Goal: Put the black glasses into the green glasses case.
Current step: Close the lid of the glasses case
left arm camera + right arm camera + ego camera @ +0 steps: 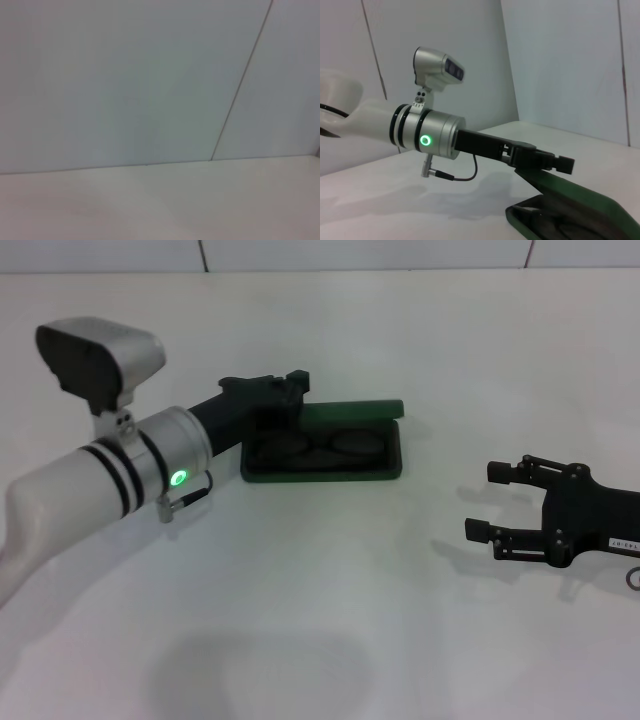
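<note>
The green glasses case point(320, 476) lies open in the middle of the table, its lid point(355, 410) half raised along the far side. The black glasses point(320, 450) rest folded inside the case's tray. My left gripper point(298, 385) reaches in from the left, shut, and sits against the left end of the lid's upper edge. The right wrist view shows the left gripper point(562, 164) on top of the slanting lid point(580, 205). My right gripper point(486, 502) hovers above the table to the right of the case, open and holding nothing.
A white table point(330, 620) stretches on all sides, with a pale tiled wall point(360, 254) behind it. The left wrist view shows only the wall point(125, 80) and the table's far edge.
</note>
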